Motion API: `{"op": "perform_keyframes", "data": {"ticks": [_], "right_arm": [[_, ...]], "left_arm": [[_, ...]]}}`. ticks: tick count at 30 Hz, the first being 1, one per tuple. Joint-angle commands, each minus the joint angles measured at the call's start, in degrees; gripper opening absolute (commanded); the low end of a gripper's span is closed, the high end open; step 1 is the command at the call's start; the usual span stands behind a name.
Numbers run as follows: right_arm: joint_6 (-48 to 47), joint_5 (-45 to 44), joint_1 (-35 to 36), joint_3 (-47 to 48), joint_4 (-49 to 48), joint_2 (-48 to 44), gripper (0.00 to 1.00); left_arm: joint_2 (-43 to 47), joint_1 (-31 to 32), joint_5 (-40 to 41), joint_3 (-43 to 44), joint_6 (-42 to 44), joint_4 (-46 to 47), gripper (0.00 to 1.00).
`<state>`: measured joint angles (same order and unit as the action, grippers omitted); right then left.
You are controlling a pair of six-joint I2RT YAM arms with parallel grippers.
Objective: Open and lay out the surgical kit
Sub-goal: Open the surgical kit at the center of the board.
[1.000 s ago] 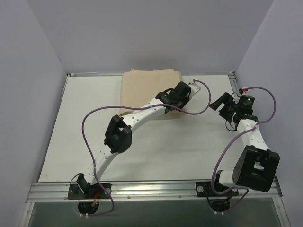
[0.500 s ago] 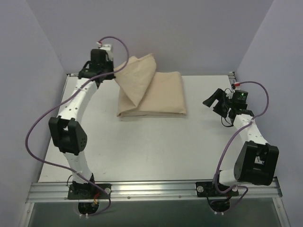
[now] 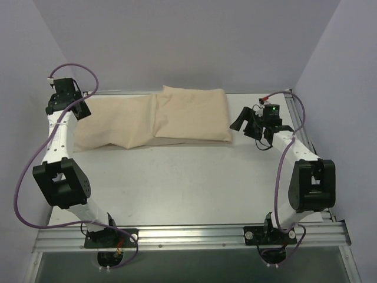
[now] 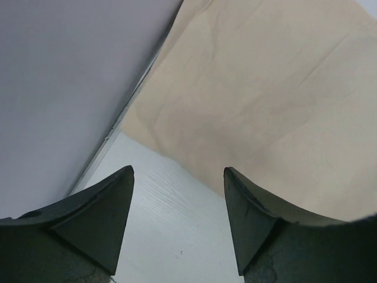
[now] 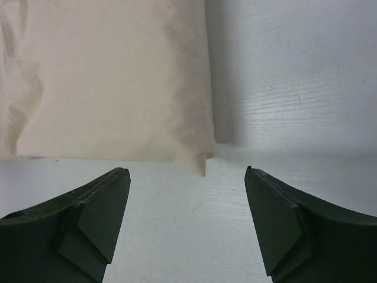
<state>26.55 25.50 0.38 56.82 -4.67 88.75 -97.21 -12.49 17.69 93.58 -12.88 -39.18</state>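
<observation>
Left hand [image 4: 178, 171] had just spread one flap of the large beige cloth wrap [image 3: 159, 121] flat leftward at rear of white table [image 3: 177, 177] & let go, now wide, empty; right hand [image 5: 185, 171] wide, empty, nr wrap's right edge.

A white, faintly wood-grained table [image 3: 177, 183] sits enclosed by plain lavender walls [image 3: 188, 41] at the back and both sides. An aluminium rail [image 3: 194, 236] runs along its near edge. Lighting is soft, even.
</observation>
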Motion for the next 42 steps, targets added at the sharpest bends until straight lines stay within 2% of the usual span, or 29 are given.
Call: {"op": "perform_keyframes", "data": {"ticks": [1, 5, 7, 10, 16, 21, 24, 28, 42], "right_arm": [[-3.0, -2.6, 5.4, 6.3, 1.1, 0.1, 0.81], [-8.8, -7.5, 13.0, 14.3, 6.0, 2.3, 0.82], [-10.5, -8.4, 18.0, 19.6, 7.7, 3.9, 0.82], [-12.4, -9.6, 25.1, 27.8, 8.9, 10.5, 0.82], [-13.6, -17.3, 34.9, 44.6, 14.4, 24.0, 0.81], [-15.1, -23.0, 42.1, 54.3, 16.9, 33.7, 0.73], [-15.2, -25.0, 44.7, 55.6, 15.7, 35.5, 0.68], [-13.9, -25.1, 45.9, 58.7, 16.2, 38.9, 0.67], [-14.9, -31.4, 48.0, 66.7, 17.8, 47.7, 0.59]], "left_arm": [[1.0, 0.2, 6.0, 2.4, -2.0, -3.3, 0.72], [3.3, 2.1, 7.0, 2.5, -2.1, -2.7, 0.75], [4.2, 3.1, 3.9, 1.6, -2.1, -2.0, 0.76], [4.1, 3.3, -2.2, -1.2, -3.3, -0.8, 0.75], [4.4, 3.4, -17.7, -5.2, -8.6, 2.3, 0.65], [7.6, 5.0, -27.3, -11.6, -11.5, 6.7, 0.63], [10.7, 5.5, -28.5, -14.3, -12.1, 7.5, 0.64], [13.5, 5.6, -30.9, -17.4, -12.8, 9.6, 0.66], [17.3, 5.6, -33.7, -19.0, -12.4, 11.0, 0.66]]}}
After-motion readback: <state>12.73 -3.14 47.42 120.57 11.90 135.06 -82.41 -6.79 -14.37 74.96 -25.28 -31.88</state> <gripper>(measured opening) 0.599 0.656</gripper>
